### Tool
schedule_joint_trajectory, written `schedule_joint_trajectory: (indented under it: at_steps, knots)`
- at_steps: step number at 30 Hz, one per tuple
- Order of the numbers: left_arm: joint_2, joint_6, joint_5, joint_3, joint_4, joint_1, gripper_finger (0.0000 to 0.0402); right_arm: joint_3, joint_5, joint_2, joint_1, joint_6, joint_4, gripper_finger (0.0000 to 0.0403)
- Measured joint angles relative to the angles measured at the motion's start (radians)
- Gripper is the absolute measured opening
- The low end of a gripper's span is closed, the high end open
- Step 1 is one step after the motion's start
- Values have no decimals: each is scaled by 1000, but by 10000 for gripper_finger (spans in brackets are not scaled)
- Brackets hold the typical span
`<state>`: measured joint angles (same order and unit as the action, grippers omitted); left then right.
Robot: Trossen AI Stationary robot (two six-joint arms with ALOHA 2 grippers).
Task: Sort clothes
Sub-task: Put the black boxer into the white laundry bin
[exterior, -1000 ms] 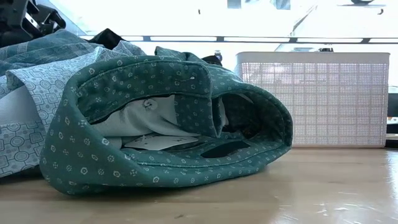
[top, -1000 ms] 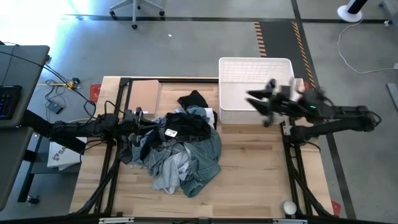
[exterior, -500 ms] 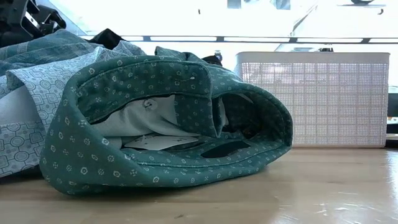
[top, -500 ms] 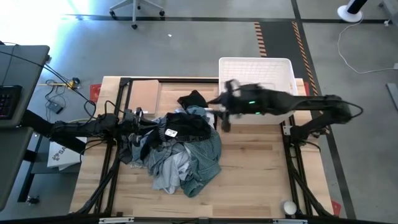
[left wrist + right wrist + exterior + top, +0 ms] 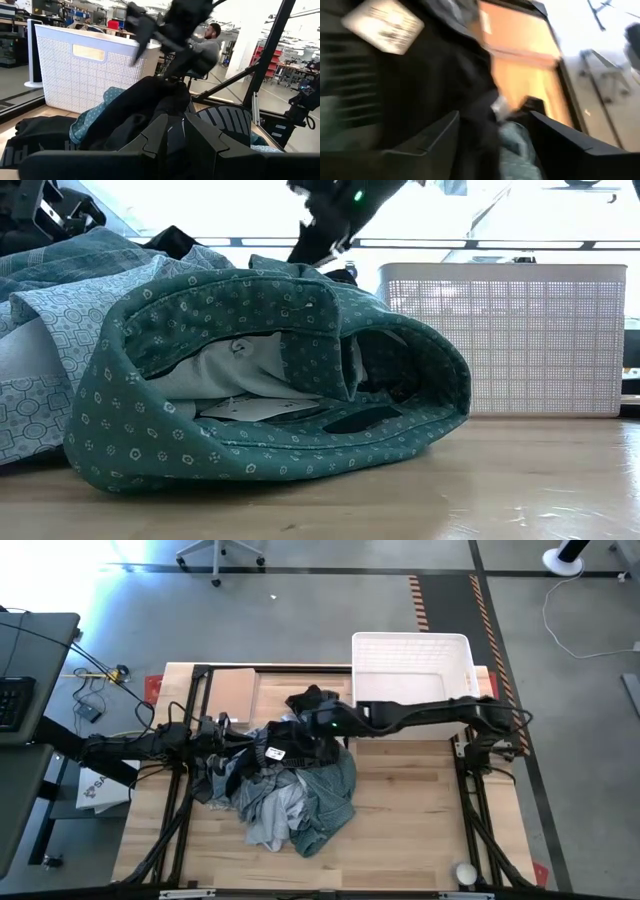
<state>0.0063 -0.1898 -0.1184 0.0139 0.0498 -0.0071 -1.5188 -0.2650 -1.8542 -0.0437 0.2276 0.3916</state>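
A pile of clothes (image 5: 290, 780) lies on the middle of the wooden table, with a green dotted shirt (image 5: 260, 380) at its near side, a light patterned shirt (image 5: 40, 350) and a black garment (image 5: 300, 745) on top. My left gripper (image 5: 222, 730) is at the pile's left edge, shut on black cloth. My right gripper (image 5: 305, 722) is open and hovers just above the far side of the pile, over the black garment (image 5: 420, 80). It also shows in the low view (image 5: 320, 230). My left gripper pinches a bunched part of the black garment (image 5: 170, 107) between its two fingers, coming level from the table's left side. The cloth rises in a heap beyond the fingertips and rests on the pile. I cannot tell how many layers it holds.
A white slatted basket (image 5: 410, 670) stands at the table's far right, to the right of the pile (image 5: 510, 340). A brown board (image 5: 232, 692) lies at the far left. Bare wood shows at the near and right parts of the table. A person sits in the room beyond (image 5: 210, 45).
My right gripper has swung from over the basket toward the table's left edge and come down until it stands over the far side of the pile. The clothes and my left gripper have kept still.
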Motion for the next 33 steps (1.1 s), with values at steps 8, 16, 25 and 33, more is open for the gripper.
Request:
schedule_joint_trajectory:
  at_steps: [8, 16, 25, 33]
  knots:
    - [0, -160, 6, 0, -1, 0, 62, -65, 370, -159, -53, -121, 154, 229]
    - [0, -367, 21, 0, 19, 0, 62, -64, 369, -209, 4, -86, 99, 39]
    - [0, -403, -19, 0, 96, -41, 62, -72, 95, 73, 97, 21, 74, 24]
    - [0, -375, 45, 0, 176, -127, 62, -71, -14, 333, 97, 94, 52, 11]
